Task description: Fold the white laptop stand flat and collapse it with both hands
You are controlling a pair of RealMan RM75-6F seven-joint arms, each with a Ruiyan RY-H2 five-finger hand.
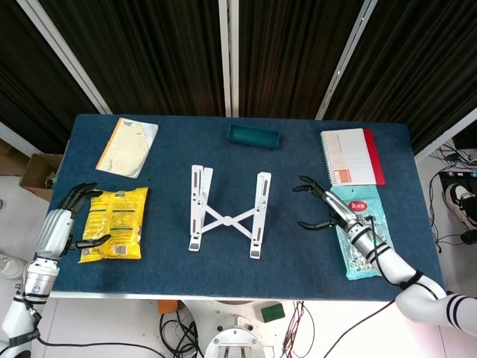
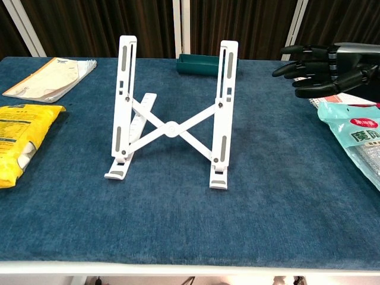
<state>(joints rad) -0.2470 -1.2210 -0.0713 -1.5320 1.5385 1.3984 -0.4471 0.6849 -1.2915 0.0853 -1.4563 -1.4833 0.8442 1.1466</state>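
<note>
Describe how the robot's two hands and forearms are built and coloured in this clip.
Both hands, left hand and right hand, have black jointed fingers on a silver metallic palm shell. The forearms are glossy white, with dark bands ringing the right wrist. No sleeves show on them, but dark cables do.
</note>
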